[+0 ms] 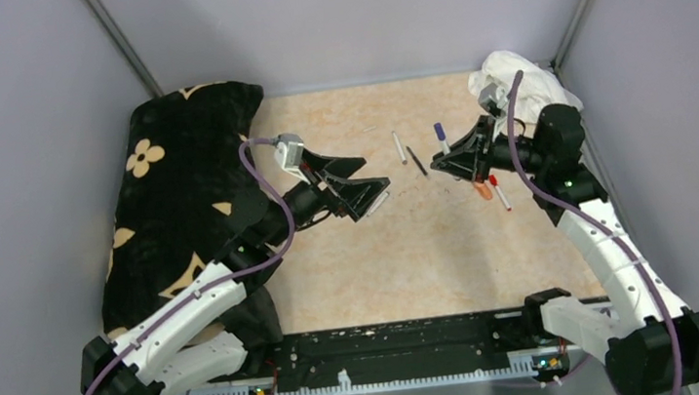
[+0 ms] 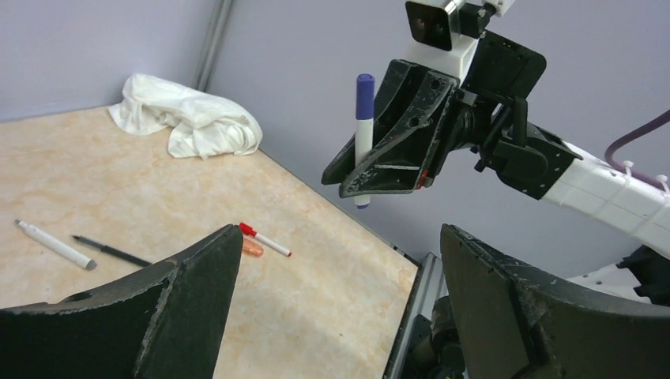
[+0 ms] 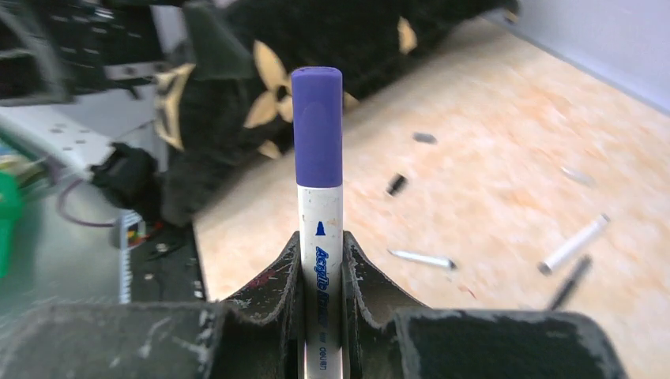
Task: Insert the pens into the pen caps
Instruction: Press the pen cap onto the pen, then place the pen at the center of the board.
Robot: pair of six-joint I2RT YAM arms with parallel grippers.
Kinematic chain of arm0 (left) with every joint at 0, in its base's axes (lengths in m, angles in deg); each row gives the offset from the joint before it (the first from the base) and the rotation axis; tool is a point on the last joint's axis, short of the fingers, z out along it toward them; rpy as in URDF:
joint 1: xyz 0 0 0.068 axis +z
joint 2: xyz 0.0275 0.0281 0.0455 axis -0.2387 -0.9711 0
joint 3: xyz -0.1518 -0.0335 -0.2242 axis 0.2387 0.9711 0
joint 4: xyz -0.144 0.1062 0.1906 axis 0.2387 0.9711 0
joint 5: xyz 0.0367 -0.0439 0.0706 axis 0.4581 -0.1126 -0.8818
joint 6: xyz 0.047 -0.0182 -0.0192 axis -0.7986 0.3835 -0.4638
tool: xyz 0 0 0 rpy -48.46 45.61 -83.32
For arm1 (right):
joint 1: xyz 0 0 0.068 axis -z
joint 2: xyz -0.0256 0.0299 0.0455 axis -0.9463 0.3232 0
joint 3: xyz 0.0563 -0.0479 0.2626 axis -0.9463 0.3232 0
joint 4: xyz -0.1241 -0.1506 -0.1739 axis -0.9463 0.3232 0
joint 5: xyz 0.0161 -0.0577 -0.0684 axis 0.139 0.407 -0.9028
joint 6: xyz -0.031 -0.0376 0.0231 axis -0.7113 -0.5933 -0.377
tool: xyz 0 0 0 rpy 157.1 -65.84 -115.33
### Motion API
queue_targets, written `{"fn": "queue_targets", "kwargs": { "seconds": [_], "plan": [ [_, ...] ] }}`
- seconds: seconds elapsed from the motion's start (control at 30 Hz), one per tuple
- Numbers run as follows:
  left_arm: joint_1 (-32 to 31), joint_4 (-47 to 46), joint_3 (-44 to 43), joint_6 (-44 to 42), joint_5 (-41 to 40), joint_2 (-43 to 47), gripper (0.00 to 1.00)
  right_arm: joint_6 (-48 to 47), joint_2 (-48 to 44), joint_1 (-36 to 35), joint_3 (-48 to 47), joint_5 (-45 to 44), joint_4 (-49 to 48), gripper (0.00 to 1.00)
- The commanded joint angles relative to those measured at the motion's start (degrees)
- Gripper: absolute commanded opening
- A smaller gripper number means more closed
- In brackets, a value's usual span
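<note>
Above beige tabletop (image 1: 381, 253), right gripper (image 3: 320, 257) pinches purple-capped pen (image 3: 318, 197) upright.

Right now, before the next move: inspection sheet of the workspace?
Surface: beige marbled table.
Job's things: purple-capped pen upright in right gripper; red-capped pen, orange piece beside it, white pen and black pen lying on the table.
Clutter: black flowered cloth left, white cloth far right corner.
Grippers: left gripper open, empty; right gripper shut on that pen.
Cables: purple cable along each arm.
Surroundings: grey walls on three sides.

Right pincer (image 1: 439, 162) holds purple-capped pen (image 1: 440, 134), left pincer (image 1: 363, 179) open
</note>
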Motion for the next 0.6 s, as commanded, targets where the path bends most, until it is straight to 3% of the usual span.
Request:
{"fn": "queue_targets", "kwargs": {
  "seconds": [0.0, 0.17, 0.33, 0.57],
  "plan": [
    [0.56, -0.90, 2.14, -1.25, -3.05, 0.33, 0.98, -16.80, -0.79, 3.16, 2.11, -10.34, 16.42, 0.00],
    [0.73, -2.19, 3.94, -0.81, -3.34, -0.60, 0.98, -23.84, 0.32, 5.88, 7.63, -18.42, 21.74, 0.04],
    [1.05, -1.97, 5.19, -0.48, -3.75, -1.30, 0.99, -23.77, 8.71, 13.92, 9.25, -19.93, 23.53, 0.05],
    [1.50, -1.59, 7.21, -0.02, -5.00, -1.57, 0.98, -28.10, 13.08, 15.50, 13.81, -27.42, 19.32, 0.08]
  ]
}}
